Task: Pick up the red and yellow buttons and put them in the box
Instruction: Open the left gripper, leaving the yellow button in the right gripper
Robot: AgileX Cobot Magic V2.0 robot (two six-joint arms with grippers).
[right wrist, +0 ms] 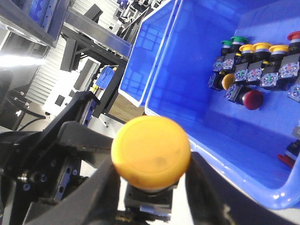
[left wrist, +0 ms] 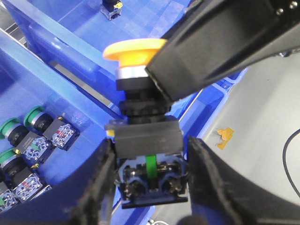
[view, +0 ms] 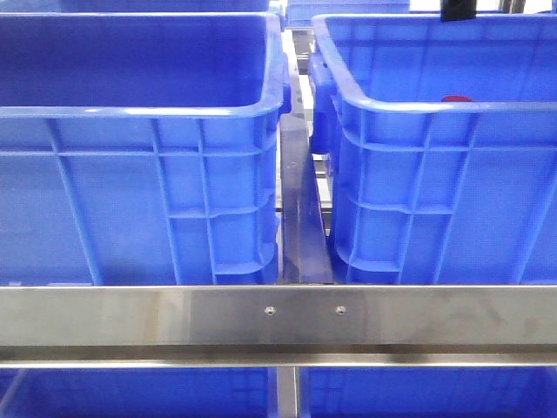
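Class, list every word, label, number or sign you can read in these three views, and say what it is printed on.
None can be read.
Contact blocks of the buttons in the box: small pale labels, too small and blurred to read.
Yellow button held in the right gripper: plain cap, no marking.
Yellow button held in the left gripper: no legible print on its body.
Crate walls and steel rail: no text visible.

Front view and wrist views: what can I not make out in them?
- Front view: the right crate wall hides its contents; only a red sliver shows above the rim.
- Right wrist view: the yellow button cap covers the right claw tips, so its grip is unclear.
- Left wrist view: the picture edge cuts off the green buttons.
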